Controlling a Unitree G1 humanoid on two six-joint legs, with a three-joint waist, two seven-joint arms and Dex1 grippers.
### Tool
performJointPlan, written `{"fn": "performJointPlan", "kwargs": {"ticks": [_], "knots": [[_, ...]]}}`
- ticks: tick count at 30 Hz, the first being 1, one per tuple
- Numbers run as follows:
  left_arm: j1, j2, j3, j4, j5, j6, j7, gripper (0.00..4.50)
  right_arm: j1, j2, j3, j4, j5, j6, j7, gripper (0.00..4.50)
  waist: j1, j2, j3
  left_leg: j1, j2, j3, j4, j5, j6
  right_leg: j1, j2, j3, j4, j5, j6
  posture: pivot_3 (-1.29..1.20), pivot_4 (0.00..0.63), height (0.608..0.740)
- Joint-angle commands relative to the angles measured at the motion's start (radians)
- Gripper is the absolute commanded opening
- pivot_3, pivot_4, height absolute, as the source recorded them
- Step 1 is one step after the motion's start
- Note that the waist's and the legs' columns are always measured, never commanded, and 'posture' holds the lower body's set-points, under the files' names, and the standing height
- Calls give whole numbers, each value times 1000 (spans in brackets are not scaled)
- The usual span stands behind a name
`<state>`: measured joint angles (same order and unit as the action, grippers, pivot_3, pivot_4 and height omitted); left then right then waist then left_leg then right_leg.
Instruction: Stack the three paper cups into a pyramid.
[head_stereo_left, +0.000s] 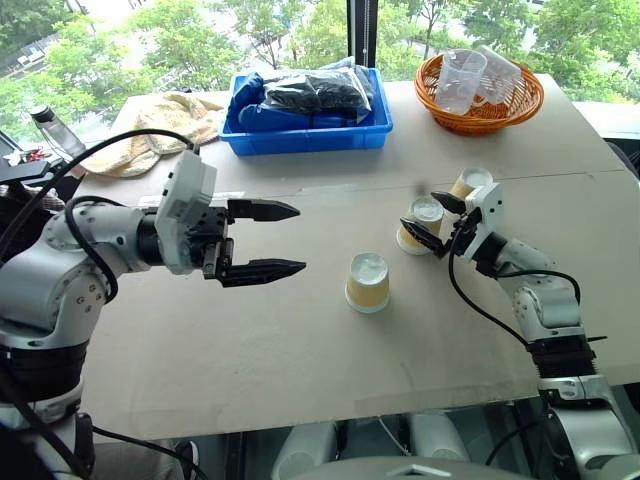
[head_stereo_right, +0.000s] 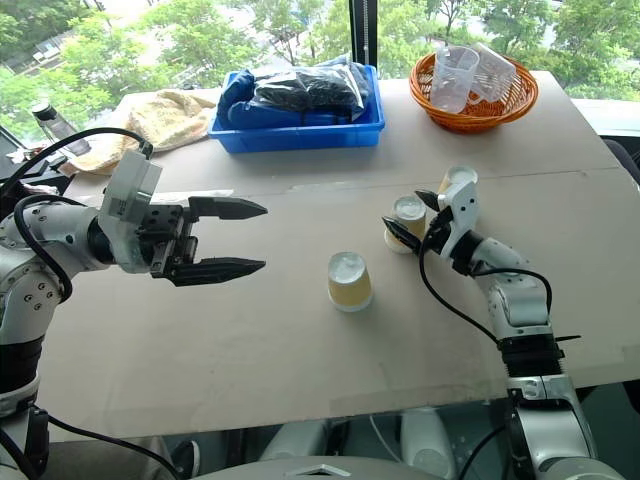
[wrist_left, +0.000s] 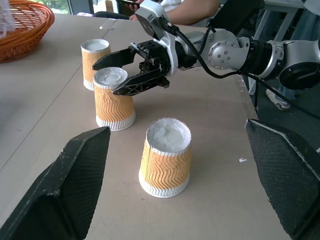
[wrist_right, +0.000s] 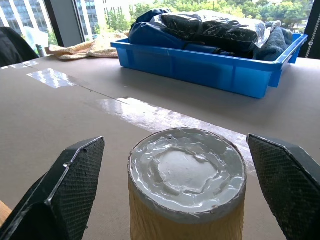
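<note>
Three paper cups, all upside down on the table (head_stereo_left: 250, 380), white bases up: nearest cup (head_stereo_left: 367, 282) alone at centre frame; middle cup (head_stereo_left: 421, 224) right of centre; far cup (head_stereo_left: 470, 184) just above-right of it, near but apart. No stacking yet, no cup on another. Right gripper (head_stereo_left: 437, 222) at centre right, fingers spread wide, straddling the middle cup, one finger each side, not seen pressing it; in the right wrist view same cup (wrist_right: 186, 185) between both fingers with gaps either side. Left gripper (head_stereo_left: 268, 240) at left of centre, above the table, fingers spread, holding nothing, pointing toward the nearest cup, well apart from it. Blue bin (head_stereo_left: 305, 134) top centre, holding a dark plastic-wrapped bundle (head_stereo_left: 318, 90) and blue cloth. Orange wicker basket (head_stereo_left: 480, 118) upper right, holding clear plastic measuring cups (head_stereo_left: 460, 78). Tan cloth (head_stereo_left: 160, 125) upper left, beside the bin. Bottle (head_stereo_left: 55, 128) at far upper left edge.
</note>
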<state>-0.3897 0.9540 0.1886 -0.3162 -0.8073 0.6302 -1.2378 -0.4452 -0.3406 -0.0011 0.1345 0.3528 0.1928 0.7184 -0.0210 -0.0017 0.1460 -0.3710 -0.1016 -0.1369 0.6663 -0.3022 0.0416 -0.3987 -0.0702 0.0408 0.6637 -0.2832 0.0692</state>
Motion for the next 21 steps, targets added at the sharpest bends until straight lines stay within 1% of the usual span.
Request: {"fn": "performJointPlan", "kwargs": {"ticks": [1,4,5,6,9,10,14,18,21], "knots": [[-22,8,34,0,-7,-13,-1,4428,-30,6,-2,-12,3,14,2,4500,0,0,0,0,0,0,0,0,0,0,0,0,0,0,0,0,150,740],[-23,8,33,1,-6,-15,-1,4428,-32,6,-4,-11,2,21,2,4500,-1,0,0,0,0,0,0,0,0,0,0,0,0,0,0,0,150,740],[-23,7,32,1,-5,-15,-1,4500,-33,7,-6,-12,3,21,1,3939,-1,0,0,0,0,0,0,0,0,0,0,0,0,0,0,0,150,740],[-23,6,31,2,-4,-17,-1,4500,-32,6,-8,-14,5,23,2,3628,-3,0,0,0,0,0,0,0,0,-1,0,0,0,0,0,0,150,740],[-26,5,27,11,1,-22,-5,4500,-19,-7,3,-23,-7,26,12,2182,-7,0,0,0,0,0,0,0,0,-1,0,0,0,0,0,0,150,740],[-28,5,24,14,3,-24,-6,4500,-13,-9,4,-25,-9,26,13,2013,-8,0,0,0,0,0,0,0,0,-1,0,0,0,0,0,0,150,740],[-32,4,16,18,9,-30,-15,4500,18,-25,4,-66,-5,30,33,2006,-13,0,0,0,0,0,0,0,0,-1,0,0,1,0,0,0,150,740],[-39,5,11,25,14,-34,-27,4500,94,-90,-20,-204,60,83,96,2006,-12,0,0,-1,0,0,0,0,0,-1,0,0,0,0,0,0,150,740],[-40,4,8,30,21,-39,-36,4500,188,-158,-30,-333,128,152,154,2006,-13,0,0,-4,0,0,1,0,0,-3,0,0,0,0,0,0,150,740]]}}
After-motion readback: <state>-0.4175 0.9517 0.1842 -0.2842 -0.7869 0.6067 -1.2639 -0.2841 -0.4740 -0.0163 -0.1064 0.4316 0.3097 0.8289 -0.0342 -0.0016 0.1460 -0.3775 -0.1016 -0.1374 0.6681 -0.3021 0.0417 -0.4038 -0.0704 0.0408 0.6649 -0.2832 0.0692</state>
